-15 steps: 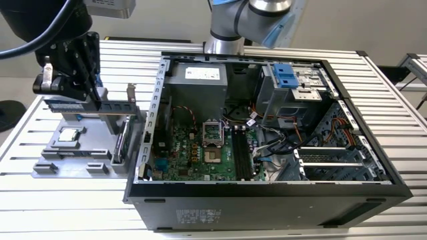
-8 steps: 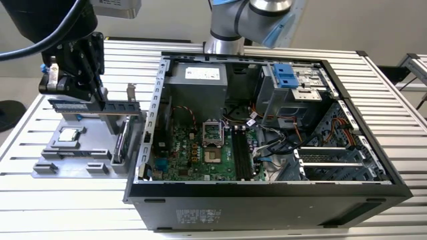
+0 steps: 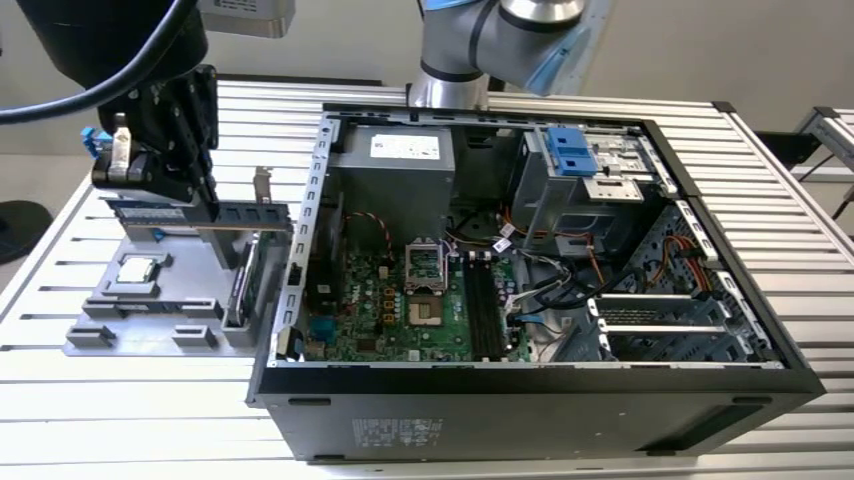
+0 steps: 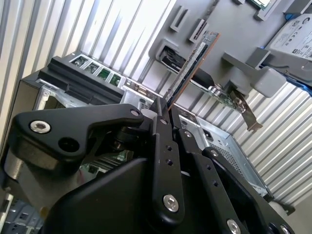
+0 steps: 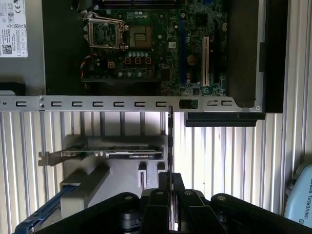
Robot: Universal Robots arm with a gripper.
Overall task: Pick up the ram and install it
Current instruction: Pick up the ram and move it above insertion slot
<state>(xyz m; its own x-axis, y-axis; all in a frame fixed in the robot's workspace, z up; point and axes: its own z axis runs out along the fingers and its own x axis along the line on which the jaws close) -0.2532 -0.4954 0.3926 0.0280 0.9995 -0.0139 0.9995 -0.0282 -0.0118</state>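
The ram is a long dark stick that hangs level above the grey fixture tray, at the exterior view's left, beside the open computer case. My black gripper is shut on it from above. Both wrist views show the ram edge-on, a thin strip sticking out from between the closed fingers. In the first wrist view it points toward the case wall, with the motherboard beyond. The motherboard's long black memory slots lie inside the case.
On the fixture tray sit a square silver CPU and an upright expansion card. A hard drive lies by the tray. Inside the case are a power supply, a drive cage and loose cables.
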